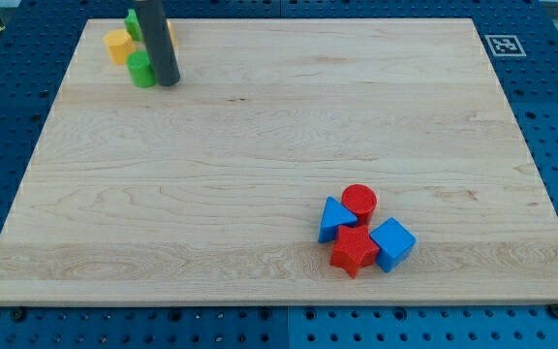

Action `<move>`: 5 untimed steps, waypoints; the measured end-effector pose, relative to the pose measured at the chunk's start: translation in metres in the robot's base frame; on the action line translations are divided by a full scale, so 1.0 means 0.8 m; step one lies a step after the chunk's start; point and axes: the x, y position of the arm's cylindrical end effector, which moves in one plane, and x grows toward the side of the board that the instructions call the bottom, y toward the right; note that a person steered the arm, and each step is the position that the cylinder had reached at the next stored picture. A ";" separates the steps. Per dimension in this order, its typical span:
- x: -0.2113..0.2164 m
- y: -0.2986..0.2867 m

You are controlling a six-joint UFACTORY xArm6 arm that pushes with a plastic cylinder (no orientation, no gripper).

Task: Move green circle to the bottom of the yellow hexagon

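Note:
The green circle sits near the view's top left corner of the wooden board. The yellow hexagon lies just above and to its left, nearly touching it. My tip is at the end of the dark rod, right beside the green circle on its right side. Another green block and a yellow block are partly hidden behind the rod.
A cluster sits at the view's bottom right: a red circle, a blue triangle, a red star and a blue cube. A marker tag lies off the board's top right corner.

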 end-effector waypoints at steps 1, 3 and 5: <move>0.000 -0.025; 0.000 -0.039; 0.000 0.056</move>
